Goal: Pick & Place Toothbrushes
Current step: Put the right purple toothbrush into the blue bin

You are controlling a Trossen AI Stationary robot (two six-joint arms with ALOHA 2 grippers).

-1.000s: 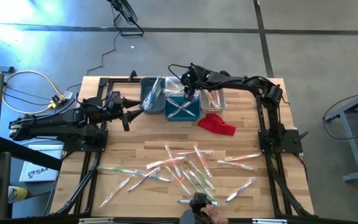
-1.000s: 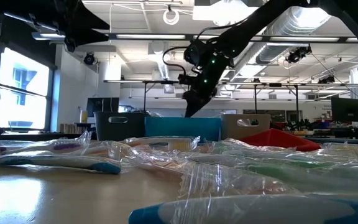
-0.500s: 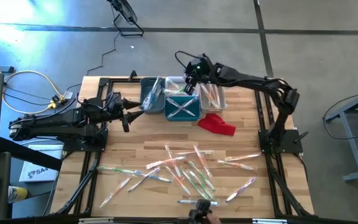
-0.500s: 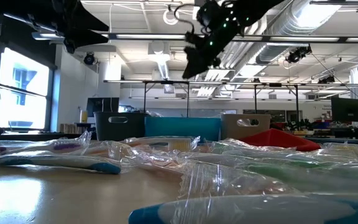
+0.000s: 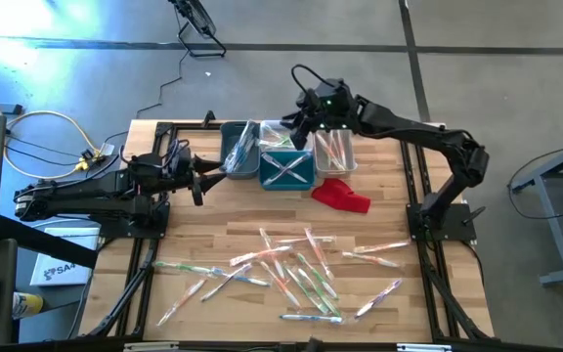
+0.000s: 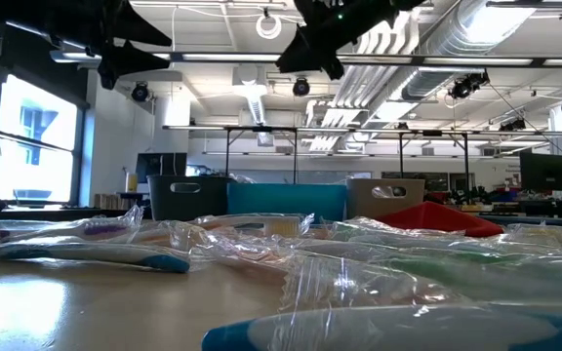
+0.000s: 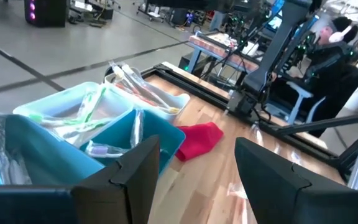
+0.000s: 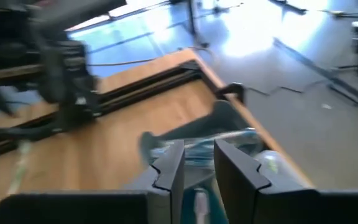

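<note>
Several wrapped toothbrushes (image 5: pixel 291 269) lie scattered flat on the near half of the wooden table and fill the front of the low view (image 6: pixel 261 244). Others lie in the grey bin (image 5: pixel 238 149), the teal bin (image 5: pixel 286 169) and the white bin (image 5: pixel 335 149) at the far middle. My right gripper (image 5: pixel 297 123) hangs high over the bins, its fingers (image 8: pixel 169 168) a narrow gap apart with nothing between them. My left gripper (image 5: pixel 201 182) waits at the left, level and open, pointing at the bins (image 7: pixel 135 134).
A red cloth (image 5: pixel 341 195) lies crumpled just in front of the white bin. Black frame rails (image 5: pixel 423 196) run along the table's left and right sides. Bare wood lies between the bins and the scattered toothbrushes.
My right gripper has risen from just above the teal bin to high over the bins, tipping up toward level and rolling. A hand at the table's near edge has drawn back out of view. The toothbrushes have not moved.
</note>
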